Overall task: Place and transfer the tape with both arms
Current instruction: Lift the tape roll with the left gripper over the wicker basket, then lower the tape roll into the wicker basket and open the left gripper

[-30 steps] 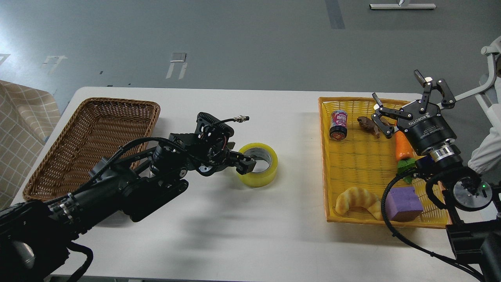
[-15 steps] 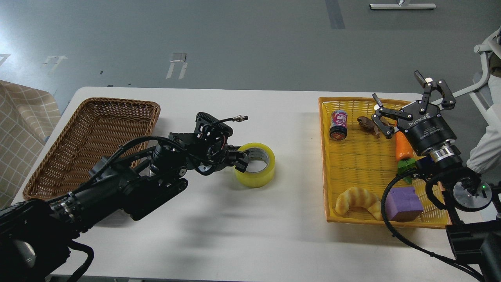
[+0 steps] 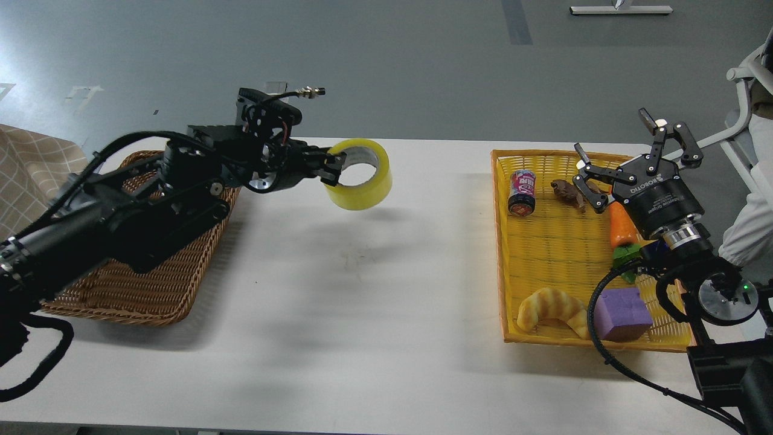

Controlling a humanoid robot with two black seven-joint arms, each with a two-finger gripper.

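Note:
The yellow tape roll (image 3: pixel 362 181) hangs in the air above the white table (image 3: pixel 362 314), left of centre, tilted. My left gripper (image 3: pixel 332 168) is shut on the roll's near wall, one finger inside the core and one outside. My left arm comes in from the lower left over the brown basket. My right gripper (image 3: pixel 628 158) is open and empty, raised over the far right part of the yellow tray (image 3: pixel 500 241).
A brown wicker basket (image 3: pixel 139 284) stands at the left, empty where it shows. The yellow tray holds a can (image 3: pixel 523 192), a brown item (image 3: pixel 566 192), a carrot (image 3: pixel 621 226), a croissant (image 3: pixel 546 308) and a purple block (image 3: pixel 623 313).
My left gripper has closed on the tape and lifted it off the table, up and to the left. The right arm has barely moved.

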